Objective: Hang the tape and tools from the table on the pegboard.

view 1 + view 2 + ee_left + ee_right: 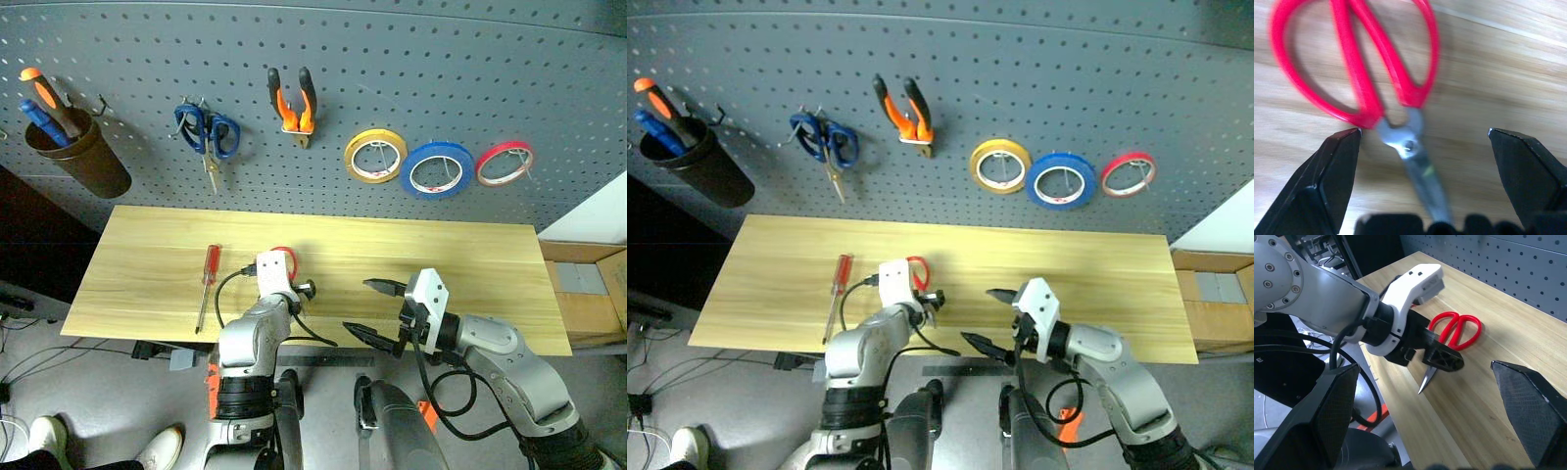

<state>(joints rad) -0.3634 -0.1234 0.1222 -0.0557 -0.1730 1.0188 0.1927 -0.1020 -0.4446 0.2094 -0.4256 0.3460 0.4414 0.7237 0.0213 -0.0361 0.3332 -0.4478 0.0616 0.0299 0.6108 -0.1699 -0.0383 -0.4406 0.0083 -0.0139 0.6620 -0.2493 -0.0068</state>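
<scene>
The left hand (1422, 134) is open over the red-handled scissors (1452, 335), fingers apart on either side of the pivot, near the worktop's (470, 264) front edge. The right hand (374, 309) is open too. The red-handled screwdriver (207, 284) lies toward the left end

On the table (470, 264), the screwdriver (207, 284) lies left of the scissors (1452, 335), below the pegboard (411, 69).
</scene>
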